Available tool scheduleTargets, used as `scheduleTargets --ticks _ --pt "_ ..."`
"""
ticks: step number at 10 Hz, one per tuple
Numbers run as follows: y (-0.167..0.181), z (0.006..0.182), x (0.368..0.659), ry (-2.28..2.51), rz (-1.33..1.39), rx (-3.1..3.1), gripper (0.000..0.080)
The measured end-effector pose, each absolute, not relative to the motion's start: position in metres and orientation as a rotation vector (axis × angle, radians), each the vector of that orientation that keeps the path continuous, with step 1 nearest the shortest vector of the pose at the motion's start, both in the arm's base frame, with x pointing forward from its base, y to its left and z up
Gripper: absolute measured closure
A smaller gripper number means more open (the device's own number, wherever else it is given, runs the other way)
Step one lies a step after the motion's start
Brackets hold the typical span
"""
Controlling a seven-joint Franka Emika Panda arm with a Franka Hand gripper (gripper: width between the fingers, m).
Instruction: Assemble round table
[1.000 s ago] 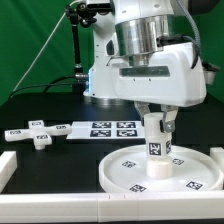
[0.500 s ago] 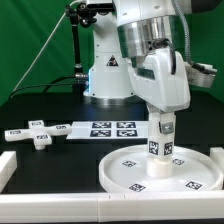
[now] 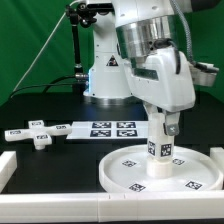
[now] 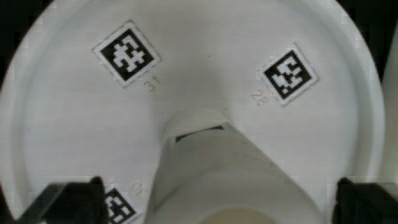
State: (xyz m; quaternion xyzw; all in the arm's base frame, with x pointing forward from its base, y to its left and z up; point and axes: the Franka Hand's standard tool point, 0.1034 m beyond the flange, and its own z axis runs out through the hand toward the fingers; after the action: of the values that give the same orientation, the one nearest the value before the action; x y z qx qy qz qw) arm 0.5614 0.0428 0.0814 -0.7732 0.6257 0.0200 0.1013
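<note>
The large rimmed round disc (image 3: 196, 166) lies flat at the front right of the exterior view. The thick short cylinder (image 3: 159, 150) stands upright near its middle, with tags on its side. My gripper (image 3: 161, 127) hangs straight down over the cylinder's top, one finger on each side. In the wrist view the cylinder (image 4: 228, 165) rises between the fingertips (image 4: 75, 200), with a gap on both sides, so my gripper (image 4: 217, 206) is open around it. The disc (image 4: 196, 60) fills that view. The small cross-shaped piece (image 3: 38, 134) lies on the black table at the exterior view's left.
The marker board (image 3: 112, 128) lies behind the disc, in front of the arm's base. White border rails run along the table's front edge (image 3: 60, 208) and the left edge (image 3: 5, 165). A green backdrop stands behind.
Between 1.0 s and 0.5 s ago my wrist turned about the vertical over the cylinder. Since then my gripper has opened wider and turned a little; the cylinder still stands on the disc.
</note>
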Motion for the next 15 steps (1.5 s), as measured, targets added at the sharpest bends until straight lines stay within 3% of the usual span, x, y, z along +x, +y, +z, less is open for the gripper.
scheduleTargets --ticks 15 --pt "0.0440 0.0852 0.5721 -0.053 -0.157 -3.018 0.0150"
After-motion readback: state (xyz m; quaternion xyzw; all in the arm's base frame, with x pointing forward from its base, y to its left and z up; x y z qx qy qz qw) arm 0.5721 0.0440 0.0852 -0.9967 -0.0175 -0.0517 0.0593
